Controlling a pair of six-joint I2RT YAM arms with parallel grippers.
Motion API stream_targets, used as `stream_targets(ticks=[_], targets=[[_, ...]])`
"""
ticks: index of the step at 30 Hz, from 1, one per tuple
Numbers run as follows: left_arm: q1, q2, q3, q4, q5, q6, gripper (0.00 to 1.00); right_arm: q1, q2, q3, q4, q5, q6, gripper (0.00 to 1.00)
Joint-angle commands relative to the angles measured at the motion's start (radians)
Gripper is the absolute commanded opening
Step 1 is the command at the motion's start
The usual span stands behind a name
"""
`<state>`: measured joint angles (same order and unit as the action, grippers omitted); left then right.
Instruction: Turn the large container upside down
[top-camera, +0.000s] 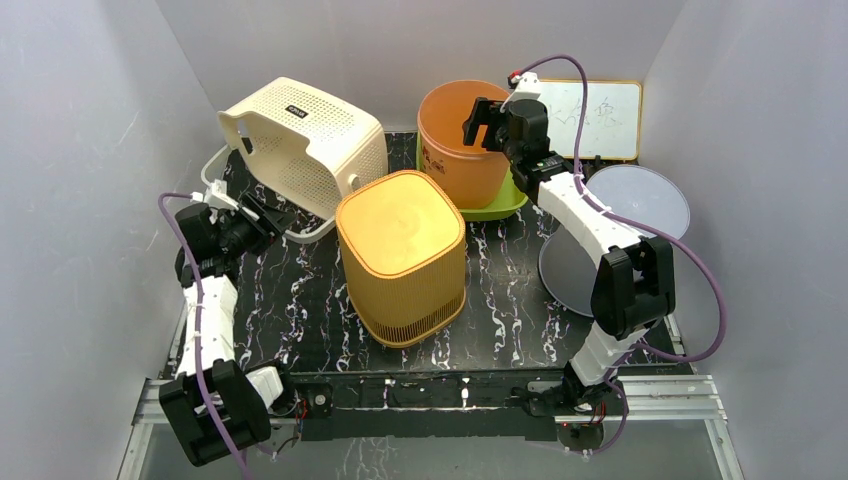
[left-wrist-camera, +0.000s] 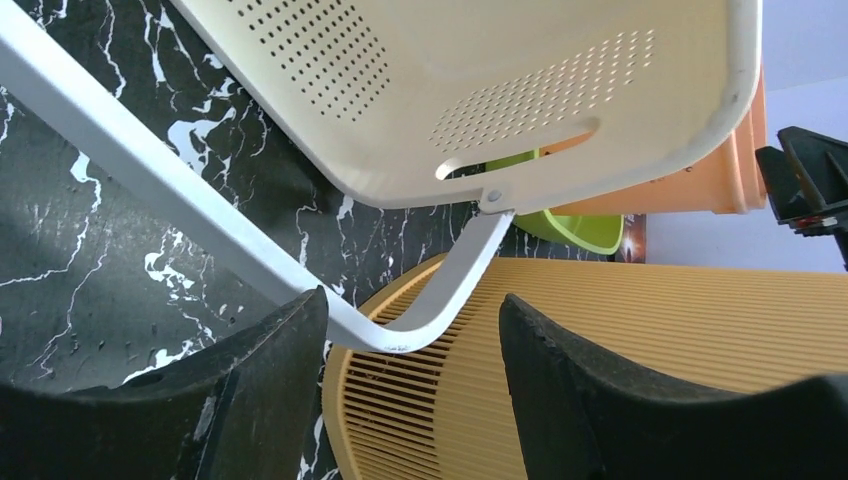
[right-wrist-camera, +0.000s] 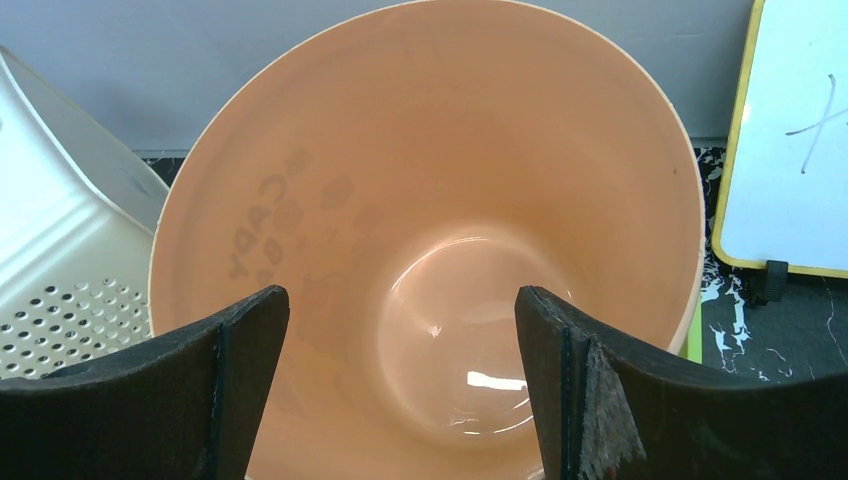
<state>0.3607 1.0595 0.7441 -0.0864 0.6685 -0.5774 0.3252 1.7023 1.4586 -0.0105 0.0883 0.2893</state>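
A cream perforated basket (top-camera: 300, 135) lies tipped on its side at the back left, with its white bail handle (top-camera: 300, 232) resting on the table. My left gripper (top-camera: 275, 222) is open, and the handle's bend (left-wrist-camera: 400, 338) sits just beyond its fingertips without being clamped. The basket (left-wrist-camera: 480, 90) fills the top of the left wrist view. An orange bucket (top-camera: 455, 150) stands upright at the back centre. My right gripper (top-camera: 483, 122) is open and empty just above its mouth, looking into the bucket (right-wrist-camera: 450, 200). A yellow slatted bin (top-camera: 400, 250) stands bottom-up in the middle.
The bucket stands on a green plate (top-camera: 505, 205). A whiteboard (top-camera: 600, 118) leans on the back wall at right. A grey round lid (top-camera: 640, 205) lies right of my right arm. Walls close in on the left, back and right.
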Motion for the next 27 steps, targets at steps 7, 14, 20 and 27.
stream_targets(ticks=[7,14,20,27], targets=[[0.004,0.107,-0.175,0.328,-0.035,-0.083,0.62,-0.005,-0.03,-0.022,0.027,-0.002,0.001,0.82],[0.003,0.262,-0.197,0.552,-0.05,-0.147,0.61,-0.005,-0.024,-0.026,0.024,0.003,-0.007,0.82],[0.001,0.348,-0.131,0.615,-0.019,-0.205,0.6,-0.004,-0.015,-0.023,0.02,0.004,-0.003,0.82],[-0.002,0.261,-0.061,0.202,-0.005,0.007,0.68,-0.005,-0.013,-0.032,0.027,0.015,-0.009,0.82]])
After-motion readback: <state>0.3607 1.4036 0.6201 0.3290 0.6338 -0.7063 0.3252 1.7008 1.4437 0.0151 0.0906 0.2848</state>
